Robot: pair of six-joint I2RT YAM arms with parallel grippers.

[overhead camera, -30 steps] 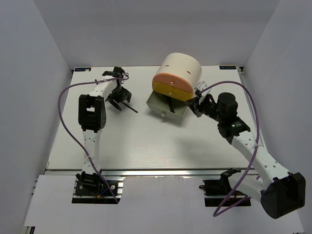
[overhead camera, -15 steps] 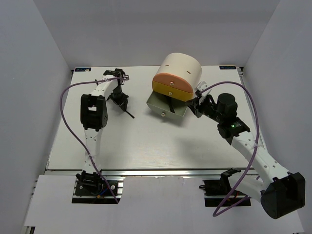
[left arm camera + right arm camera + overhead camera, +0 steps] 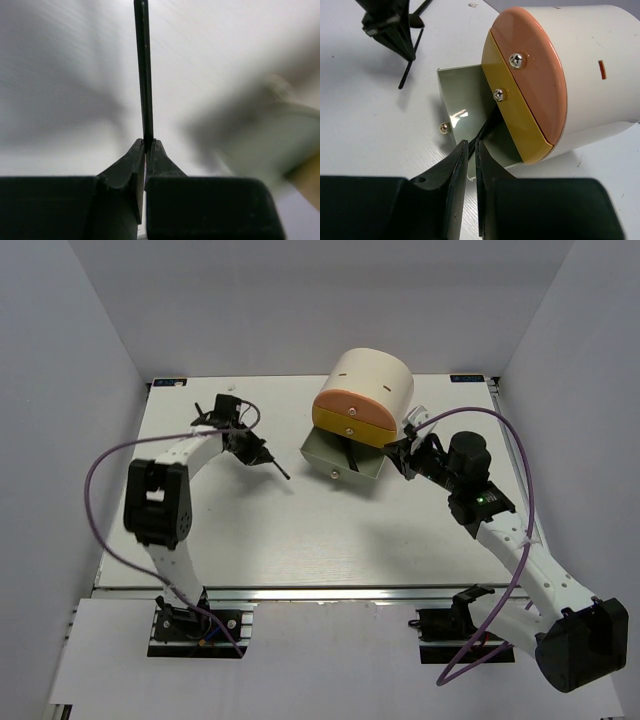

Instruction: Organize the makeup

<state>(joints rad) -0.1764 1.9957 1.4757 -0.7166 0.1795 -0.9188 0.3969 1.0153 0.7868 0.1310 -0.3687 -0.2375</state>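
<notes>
A thin black brush [image 3: 277,468] [image 3: 144,75] hangs just above the table left of the drawer unit. My left gripper [image 3: 255,452] [image 3: 148,144] is shut around its middle, and one end of it points toward the drawer. The right wrist view shows that brush [image 3: 410,67] from the other side. My right gripper [image 3: 403,458] [image 3: 471,146] is shut on nothing, in the air near the pulled-out green drawer [image 3: 345,455] [image 3: 462,92]. Another black brush [image 3: 487,129] lies inside that drawer, partly under the yellow front.
The cream cylindrical drawer unit [image 3: 375,380] [image 3: 590,60] lies at the back centre, its pink front [image 3: 530,65] and yellow front [image 3: 515,120] shut. The left arm's purple cable [image 3: 100,465] loops out to the left. Grey walls enclose the table on three sides.
My left gripper has shut on the black brush and raised it, shifting slightly right toward the drawer while the arm's elbow swung left. The right arm has not moved.
</notes>
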